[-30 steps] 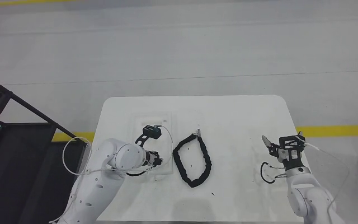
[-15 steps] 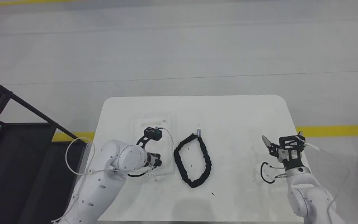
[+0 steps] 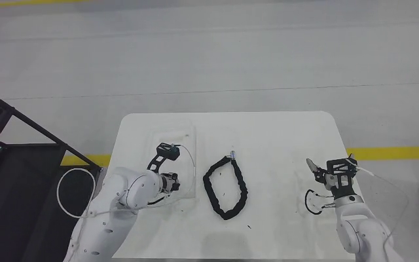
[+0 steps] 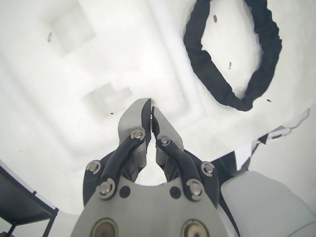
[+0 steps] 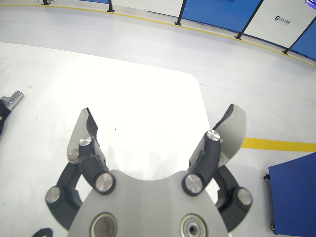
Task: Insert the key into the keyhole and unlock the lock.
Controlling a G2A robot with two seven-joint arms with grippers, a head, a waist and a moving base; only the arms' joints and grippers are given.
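The key (image 4: pixel 153 102) is showing only as a thin sliver between the pinched tips of your left hand (image 4: pixel 151 107), which is hanging just over the foam tray (image 3: pixel 190 141) at the lower left of the top view. The lock (image 3: pixel 207 185) is lying on the bench (image 3: pixel 281 137) just right of the tray, apart from that hand. You are at the pick-up step, I judge. Next you are carrying the key across and lining it up with the keyhole, which is too small to make out. Your right hand (image 5: pixel 158 109) is hanging wide open at the lower right.
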